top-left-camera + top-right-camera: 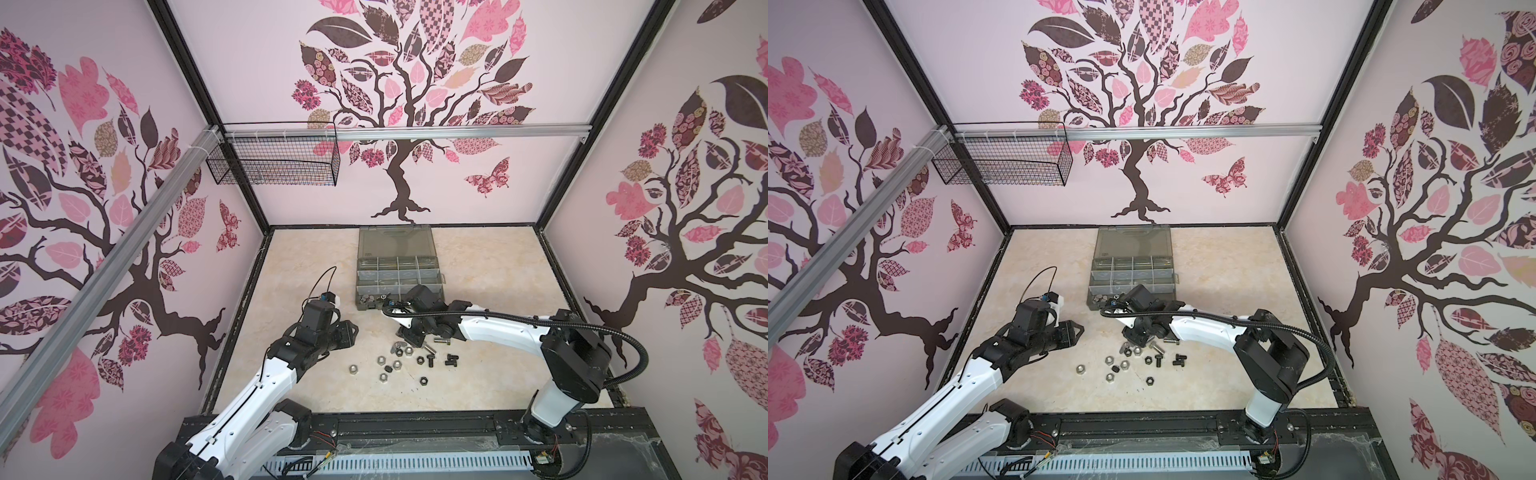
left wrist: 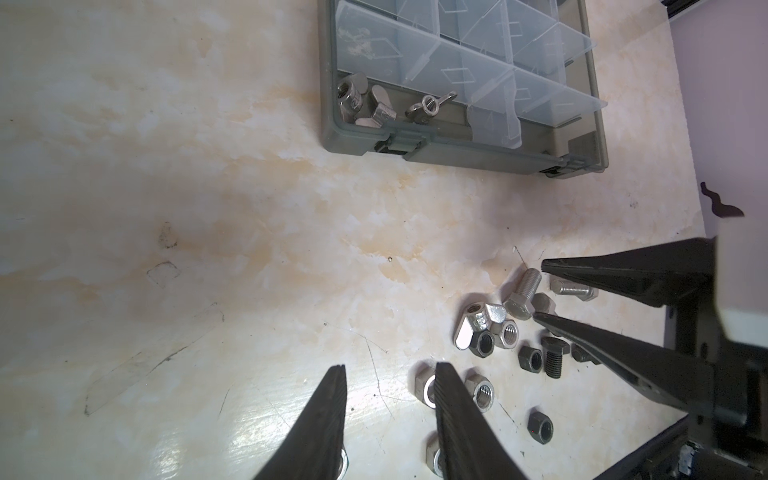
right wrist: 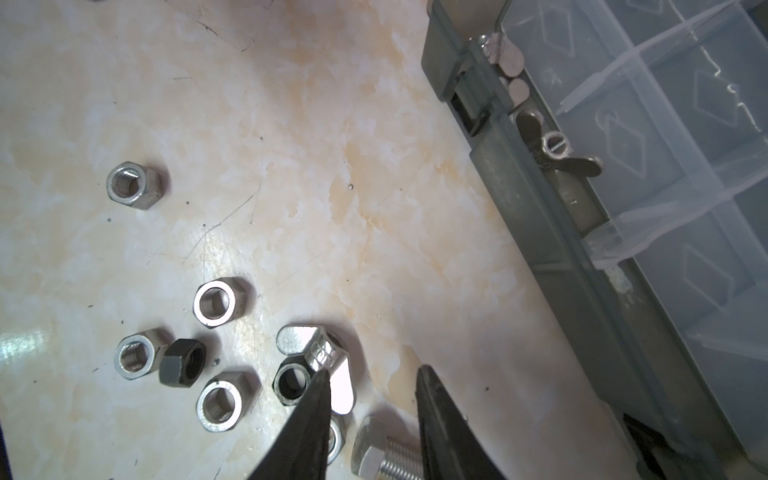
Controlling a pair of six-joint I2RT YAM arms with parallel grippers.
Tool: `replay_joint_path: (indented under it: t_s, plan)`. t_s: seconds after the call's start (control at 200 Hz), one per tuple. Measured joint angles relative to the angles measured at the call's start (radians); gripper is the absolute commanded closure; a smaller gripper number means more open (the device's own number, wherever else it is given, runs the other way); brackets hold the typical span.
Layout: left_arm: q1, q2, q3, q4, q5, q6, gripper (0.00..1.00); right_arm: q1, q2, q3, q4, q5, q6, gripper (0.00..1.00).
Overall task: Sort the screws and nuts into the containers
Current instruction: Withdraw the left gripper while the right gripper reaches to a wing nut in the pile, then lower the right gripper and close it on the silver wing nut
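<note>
- The left claw point(image 2: 390, 368) hung low over the table point(image 1: 291, 266). Its two fingers stood moderately apart with mostly bare surface between them, and it held nothing.
- Silver hex nuts point(image 2: 482, 390) lay just beside one of its fingers, some partly hidden behind it.
- The right claw point(image 3: 374, 370) was likewise partly open, just above the table, and clamped nothing. One fingertip sat right at a silver wing nut point(image 3: 320, 357), though contact could not be told. The head of a silver screw point(image 3: 372, 446) lay in the gap between its fingers, back from the tips.
- The loose nuts point(image 1: 397, 365), silver and black, were scattered on the table between the two claws. The black screws point(image 1: 430, 357) lay just beside the right claw.
- The organiser case point(image 1: 397, 270) stood just beyond the right claw, with its lid point(image 1: 395, 241) laid flat towards the back wall.
- Of its containers point(image 2: 469, 70), the corner one nearest the claws held the sorted wing nuts point(image 2: 374, 108).
- The surface was glossy cream with a marble pattern, marked by fine scratches and dark specks, and edged by a black frame.
- The walls point(image 1: 478, 195) were pale pink with dark brown tree decals, patterned pink leaves and butterflies.
- An aluminium rail point(image 1: 415, 134) crossed the back wall. A black wire basket point(image 1: 274, 160) hung from it, well apart from both claws.
</note>
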Motion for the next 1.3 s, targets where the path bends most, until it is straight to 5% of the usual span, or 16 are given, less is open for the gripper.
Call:
replay_joint_path:
  t_s: [1.3]
  plan:
    - [0.0,0.001,-0.028,0.034,0.002,-0.019,0.61,0.065,0.161,0.074,-0.056,0.113,-0.094,0.61]
